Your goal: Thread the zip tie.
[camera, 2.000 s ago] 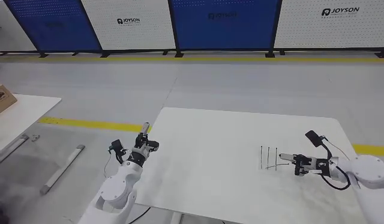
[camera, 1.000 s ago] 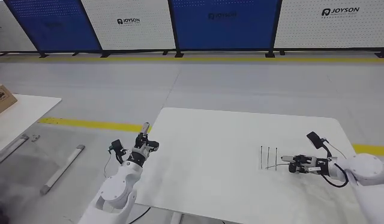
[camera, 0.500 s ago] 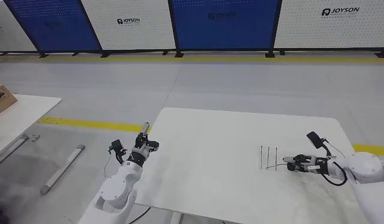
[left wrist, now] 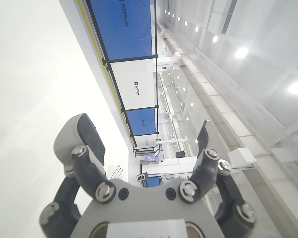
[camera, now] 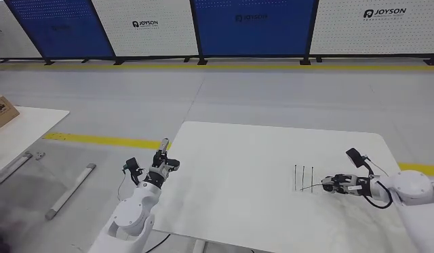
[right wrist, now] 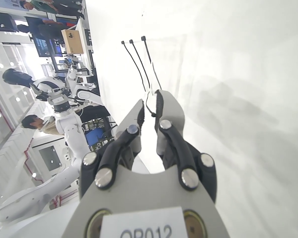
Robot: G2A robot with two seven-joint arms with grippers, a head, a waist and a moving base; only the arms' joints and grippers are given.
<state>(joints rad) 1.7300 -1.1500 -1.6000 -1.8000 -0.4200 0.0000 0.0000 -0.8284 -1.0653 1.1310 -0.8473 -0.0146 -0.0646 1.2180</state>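
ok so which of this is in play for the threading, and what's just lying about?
In play: thin black plastic zip tie lying crosswise at the right gripper.
Lying about: three more black zip ties in a row on the white table; brown cardboard box on the side table; left gripper, jaws open, at the table edge.

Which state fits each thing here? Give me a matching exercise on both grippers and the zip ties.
Things:
1 left gripper
2 right gripper
3 three zip ties in a row
4 crosswise zip tie

States:
A side by side on the table, untouched
B wide open, empty
C one end inside the right gripper
D narrowly open around a zip tie's end

Pairs: 1-B, 2-D, 3-A, 4-C
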